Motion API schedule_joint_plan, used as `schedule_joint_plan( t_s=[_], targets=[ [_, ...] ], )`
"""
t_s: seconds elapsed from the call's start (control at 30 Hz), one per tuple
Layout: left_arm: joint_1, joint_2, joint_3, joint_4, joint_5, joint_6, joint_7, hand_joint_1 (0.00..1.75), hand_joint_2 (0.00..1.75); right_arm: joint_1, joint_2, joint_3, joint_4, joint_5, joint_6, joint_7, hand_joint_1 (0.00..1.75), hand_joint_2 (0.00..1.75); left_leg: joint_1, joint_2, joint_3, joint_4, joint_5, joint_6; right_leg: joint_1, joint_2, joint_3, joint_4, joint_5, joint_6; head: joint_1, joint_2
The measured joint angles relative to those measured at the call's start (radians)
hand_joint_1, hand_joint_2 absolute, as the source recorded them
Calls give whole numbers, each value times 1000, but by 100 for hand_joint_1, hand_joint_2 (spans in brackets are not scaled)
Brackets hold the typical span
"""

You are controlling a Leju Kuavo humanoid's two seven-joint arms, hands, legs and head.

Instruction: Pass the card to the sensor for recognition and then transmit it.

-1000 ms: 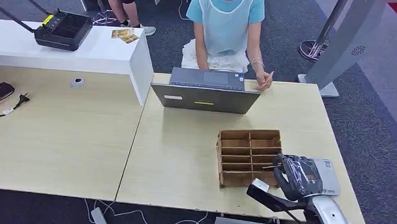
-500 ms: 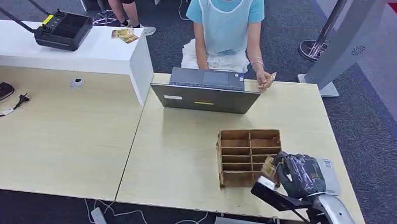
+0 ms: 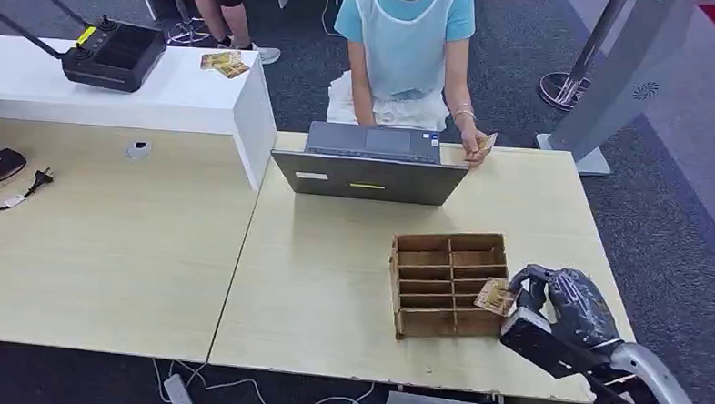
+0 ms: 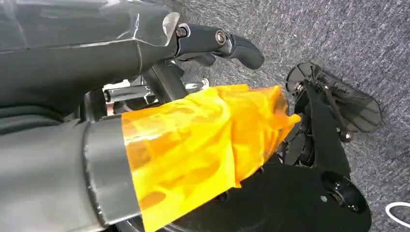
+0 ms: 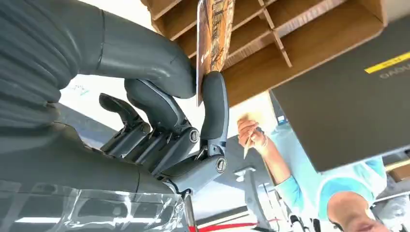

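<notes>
At the right end of the counter [image 3: 332, 283], the right hand [image 3: 563, 307] holds a card [image 3: 494, 296]. The thumb and one finger [image 5: 214, 104] pinch the card at its bottom edge. The other fingers are curled back and hold nothing. The card stands up from the hand, with its long side pointing away from the fingers, out toward the box [image 3: 448, 283].

The card is just past the right side of the box, close to its lower slots. It looks free of the slots, but I cannot tell if it brushes the box wall.

The left hand [image 4: 212, 46] hangs low over the grey floor. Its fingers look spread open with nothing in them. It is far from the card, so the right hand is the one for this job.

A laptop [image 3: 371, 163] stands at the far side of the counter. A person [image 3: 406, 49] sits behind it and holds another card [image 3: 488, 142] up in one hand.

The sensor is the white reader right of the box, now mostly hidden under the right hand. I think the next move is to carry the card to the sensor and hold it flat over it. After that the card goes across the counter, toward the person. That way lies straight ahead of the right hand, past the box. The pinch is only at the edge, so the card could tip or slip if the hand swings fast
</notes>
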State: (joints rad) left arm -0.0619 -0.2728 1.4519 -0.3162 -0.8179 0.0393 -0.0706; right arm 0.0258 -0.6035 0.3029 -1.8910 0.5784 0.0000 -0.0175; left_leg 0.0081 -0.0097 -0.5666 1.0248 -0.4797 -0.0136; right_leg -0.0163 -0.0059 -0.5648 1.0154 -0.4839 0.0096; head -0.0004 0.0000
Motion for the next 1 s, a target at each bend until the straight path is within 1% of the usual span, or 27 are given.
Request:
schedule_joint_plan(
  t_s=[0.1, 0.3, 0.47, 0.73, 1.0],
  targets=[
    [0, 0, 0, 0, 0, 0, 0, 0, 0, 3, -1, -12, -2, -27, 8, -11, 175, 175, 0, 0, 0, 0, 0, 0, 0, 0, 0, 0, 0, 0, 0, 0],
    [0, 0, 0, 0, -1, -2, -3, 0, 0, 6, -10, -51, -9, -170, 69, -80, 175, 175, 0, 0, 0, 0, 0, 0, 0, 0, 0, 0, 0, 0, 0, 0],
    [0, 0, 0, 0, -6, -2, -12, 0, 0, -15, -14, -81, -12, -264, 114, -113, 175, 175, 0, 0, -1, 0, 0, 0, 0, 0, 0, 0, 0, 0, 0, 0],
    [0, 2, 0, 0, -16, -2, -15, 0, 0, -115, -32, -100, -13, -355, 175, -119, 175, 175, 0, 0, 0, 0, 1, 0, 0, 0, 0, 0, 0, 0, 0, 0],
    [0, 3, 0, 0, -23, -2, -21, 0, 0, -214, -54, -92, -8, -419, 200, -109, 175, 175, 0, 0, -1, 0, 1, 0, 0, 0, 0, 0, 1, 1, 0, 0]
  ],
)
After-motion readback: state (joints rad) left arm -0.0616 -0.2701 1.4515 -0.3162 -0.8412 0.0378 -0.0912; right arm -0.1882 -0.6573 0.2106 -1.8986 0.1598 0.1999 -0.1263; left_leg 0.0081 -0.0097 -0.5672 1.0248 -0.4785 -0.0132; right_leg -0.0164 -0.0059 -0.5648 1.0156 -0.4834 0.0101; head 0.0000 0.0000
